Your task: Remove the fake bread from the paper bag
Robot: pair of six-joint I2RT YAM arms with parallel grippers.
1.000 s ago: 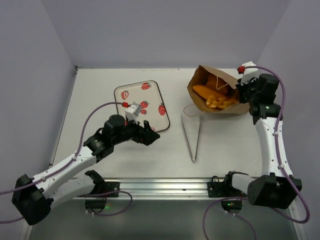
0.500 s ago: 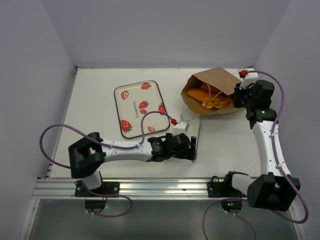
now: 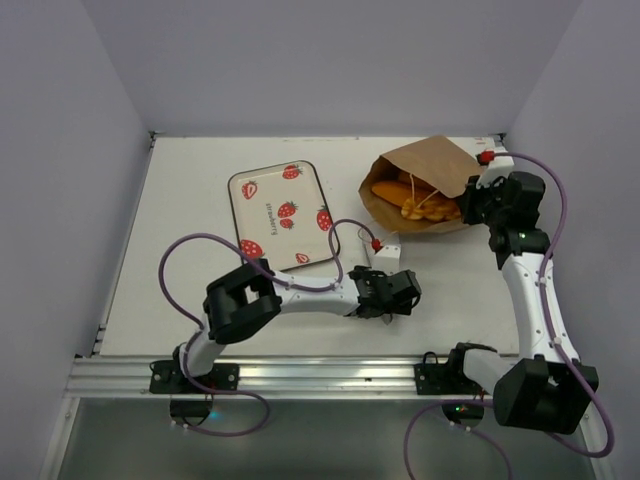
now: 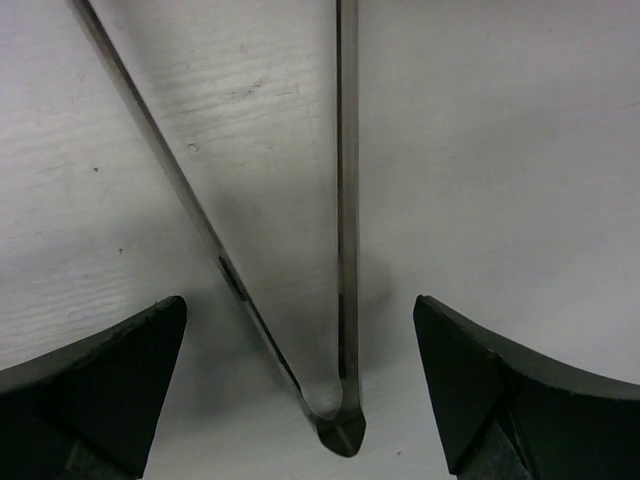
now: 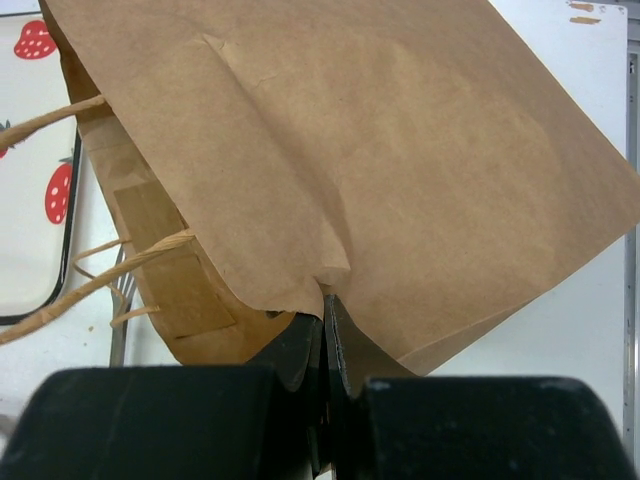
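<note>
The brown paper bag point(image 3: 428, 165) lies on its side at the back right, mouth toward the left. Orange-golden fake bread point(image 3: 398, 194) shows inside the mouth. My right gripper point(image 3: 468, 196) is shut on the bag's upper edge; in the right wrist view the jaws point(image 5: 325, 310) pinch the paper point(image 5: 380, 150) and hold it lifted. My left gripper point(image 3: 400, 290) hovers open low over the table's middle. In the left wrist view its fingers point(image 4: 300, 305) stand wide on either side of the hinged end of the silver tongs point(image 4: 343, 300), touching nothing.
A white tray point(image 3: 262, 215) printed with red strawberries lies left of the bag. The bag's twisted paper handles point(image 5: 100, 270) hang from its mouth. Purple walls close in the table on three sides. The left arm's cable loops over the tray's near corner.
The left arm has swung from beside the tray to the right, over the tongs' hinged end. The right gripper stays shut on the bag's edge, and the mouth has sunk flatter.
</note>
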